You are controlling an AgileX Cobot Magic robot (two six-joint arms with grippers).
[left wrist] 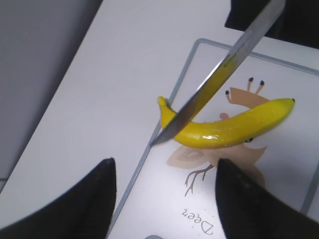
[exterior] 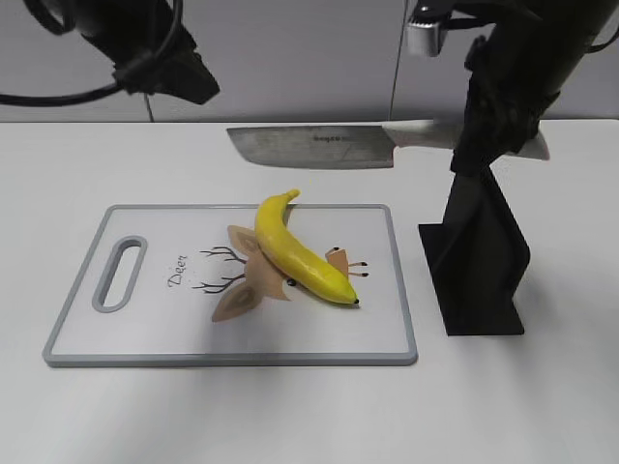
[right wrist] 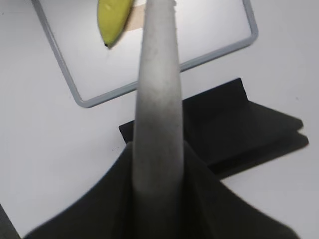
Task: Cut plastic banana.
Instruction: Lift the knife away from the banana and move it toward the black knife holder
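Note:
The plastic banana (exterior: 296,253) lies whole and slantwise on the white cutting board (exterior: 145,329), on its deer drawing. It also shows in the left wrist view (left wrist: 229,130) and its tip in the right wrist view (right wrist: 114,20). My right gripper (exterior: 484,135) is shut on the pale handle (right wrist: 157,124) of a cleaver. Its blade (exterior: 309,147) hangs level in the air behind the board, apart from the banana; it also shows edge-on in the left wrist view (left wrist: 219,79). My left gripper (left wrist: 162,194) is open and empty, high above the board's left part.
A black knife stand (exterior: 479,261) stands on the table right of the board, under my right arm; it also shows in the right wrist view (right wrist: 239,129). The board has a grey rim and a handle slot (exterior: 119,274) at its left end.

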